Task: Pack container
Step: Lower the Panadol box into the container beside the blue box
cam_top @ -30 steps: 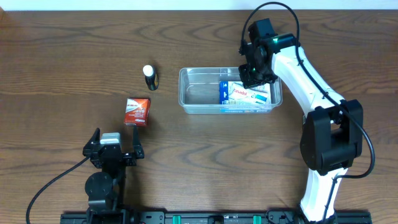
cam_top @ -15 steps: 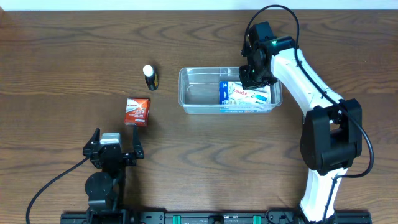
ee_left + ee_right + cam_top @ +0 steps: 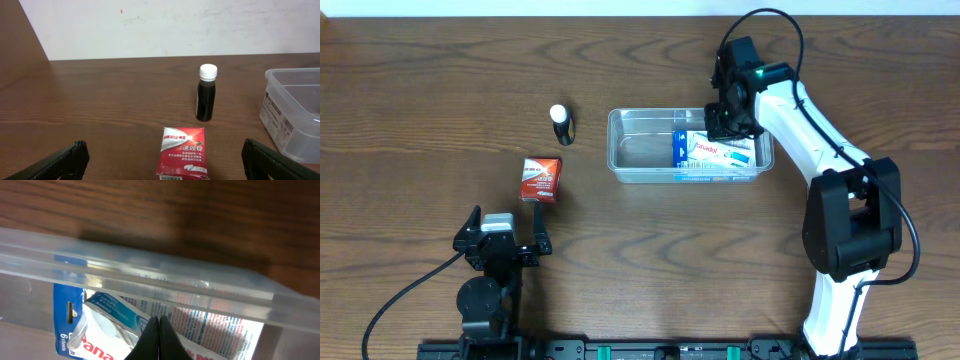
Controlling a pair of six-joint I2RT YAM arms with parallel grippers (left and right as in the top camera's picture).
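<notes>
The jaws of the right gripper [image 3: 159, 325] are pressed together, tip against tip, and nothing shows between them. The jaws of the left gripper [image 3: 505, 233] stand wide apart and hold nothing; in the left wrist view its two dark fingers [image 3: 55, 162] sit at the lower corners of the picture.

The container [image 3: 640, 152] lies on the desk [image 3: 420, 100] in the far half, a little right of the middle, with its long sides along the far edge. Its left part is bare. Its right part holds a blue and white packet [image 3: 715, 152] that lies flat, with red lettering on top.

The right gripper hangs over the container's far right corner, just above the rim. In the right wrist view the clear rim runs across the picture, the packet shows through the wall below it, and the closed tips point down over the packet. Whether they touch it cannot be told.

A dark bottle [image 3: 206, 100] with a white cap stands upright to the left of the container and apart from it. A red box [image 3: 183, 152] lies nearer the near edge, left of the middle, apart from the bottle and well apart from the container. The left gripper is held well above the near left part of the desk. It faces the far edge, and the red box lies just ahead of its open fingers without touching them.
</notes>
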